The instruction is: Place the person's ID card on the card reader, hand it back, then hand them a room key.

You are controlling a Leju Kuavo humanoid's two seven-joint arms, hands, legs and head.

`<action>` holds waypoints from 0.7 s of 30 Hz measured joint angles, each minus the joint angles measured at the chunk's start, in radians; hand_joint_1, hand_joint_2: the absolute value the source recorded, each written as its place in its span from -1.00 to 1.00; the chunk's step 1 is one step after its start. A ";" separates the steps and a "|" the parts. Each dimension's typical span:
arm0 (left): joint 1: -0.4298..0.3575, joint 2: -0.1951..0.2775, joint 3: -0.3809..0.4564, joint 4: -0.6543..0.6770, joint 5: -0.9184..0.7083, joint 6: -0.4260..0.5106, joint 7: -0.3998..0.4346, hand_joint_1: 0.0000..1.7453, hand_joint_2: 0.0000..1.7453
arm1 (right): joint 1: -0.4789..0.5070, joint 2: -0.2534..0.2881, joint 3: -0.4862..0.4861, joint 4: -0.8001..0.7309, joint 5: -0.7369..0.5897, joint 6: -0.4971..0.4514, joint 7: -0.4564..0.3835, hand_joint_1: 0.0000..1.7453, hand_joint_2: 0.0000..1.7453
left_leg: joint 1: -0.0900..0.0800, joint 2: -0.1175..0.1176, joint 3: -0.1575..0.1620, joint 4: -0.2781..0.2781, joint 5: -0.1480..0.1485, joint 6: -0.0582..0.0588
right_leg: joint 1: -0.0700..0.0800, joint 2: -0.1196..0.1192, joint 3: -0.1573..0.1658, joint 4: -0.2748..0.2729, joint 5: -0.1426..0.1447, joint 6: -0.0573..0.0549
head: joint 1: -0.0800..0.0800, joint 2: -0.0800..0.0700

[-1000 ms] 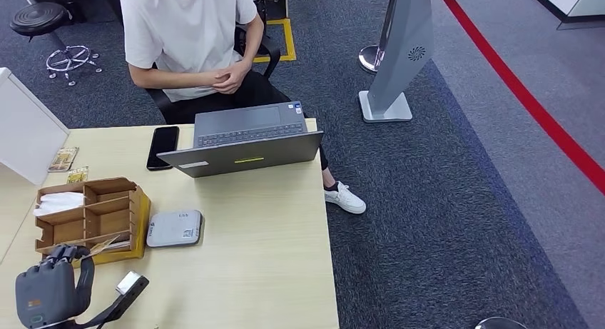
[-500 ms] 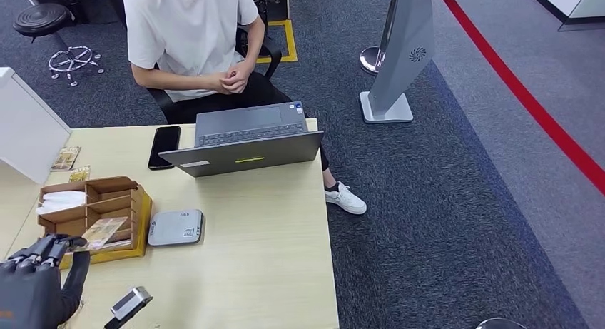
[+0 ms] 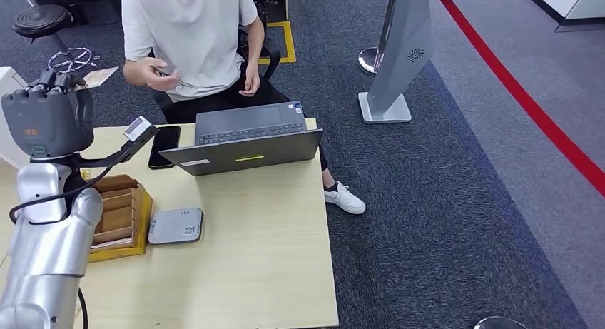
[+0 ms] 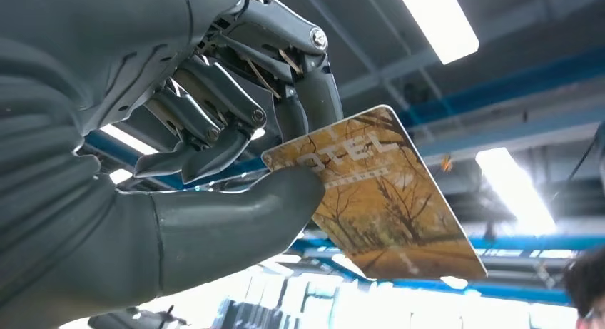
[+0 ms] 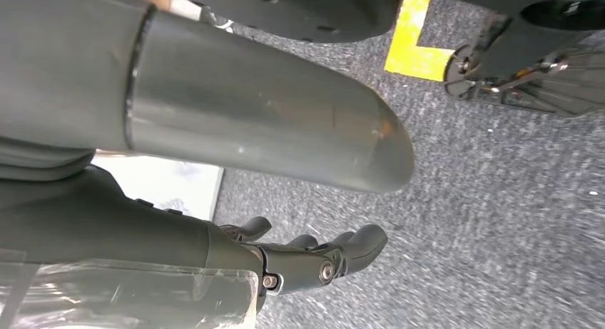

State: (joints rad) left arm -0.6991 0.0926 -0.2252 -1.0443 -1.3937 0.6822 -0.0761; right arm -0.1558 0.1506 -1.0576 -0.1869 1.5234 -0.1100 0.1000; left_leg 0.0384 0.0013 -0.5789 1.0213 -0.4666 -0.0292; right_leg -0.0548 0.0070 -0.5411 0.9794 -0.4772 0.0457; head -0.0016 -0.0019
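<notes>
Head view: the robot's left hand (image 3: 46, 118) is raised high at the far left of the table (image 3: 271, 257), holding out a room key (image 3: 95, 77) toward the seated person (image 3: 187, 36). The person's hand (image 3: 148, 73) reaches toward the card, close to it but apart. In the left wrist view the card is pinched between the thick thumb and the dark fingers (image 4: 214, 122), with an autumn-tree picture and hotel lettering on its face. The card reader (image 3: 175, 226) lies on the near left of the table, just beside the wooden organizer (image 3: 123, 208). An open laptop (image 3: 246, 140) and a dark phone (image 3: 163, 146) sit farther back. The right hand (image 5: 314, 261) hangs over grey carpet, fingers loosely curled, holding nothing.
</notes>
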 joint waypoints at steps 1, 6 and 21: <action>-0.031 -0.009 -0.001 0.051 -0.002 0.002 0.002 1.00 1.00 | -0.003 0.000 0.005 0.000 0.000 0.001 0.002 -1.00 -1.00 | 0.000 0.000 0.000 0.000 0.000 0.000 | 0.000 0.001 0.000 0.000 0.000 0.000 | 0.000 0.000; -0.125 -0.043 -0.003 0.217 0.005 0.005 0.000 1.00 1.00 | -0.010 0.002 0.014 0.000 0.000 0.000 0.009 -1.00 -1.00 | 0.000 0.001 -0.001 0.000 0.000 0.000 | 0.000 0.001 -0.002 0.000 0.000 0.000 | -0.001 0.000; -0.171 -0.088 -0.005 0.345 0.033 0.010 -0.024 -1.00 1.00 | -0.010 0.005 0.018 0.000 -0.009 -0.003 0.006 -1.00 -1.00 | 0.000 0.001 -0.003 0.000 0.000 0.000 | 0.000 0.001 -0.004 0.000 0.000 0.000 | -0.001 0.000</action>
State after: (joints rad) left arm -0.8699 0.0043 -0.2300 -0.6992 -1.3602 0.6924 -0.0997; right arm -0.1661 0.1560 -1.0398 -0.1869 1.5147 -0.1135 0.1061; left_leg 0.0386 0.0019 -0.5824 1.0212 -0.4667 -0.0293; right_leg -0.0546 0.0079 -0.5449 0.9795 -0.4774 0.0457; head -0.0023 -0.0019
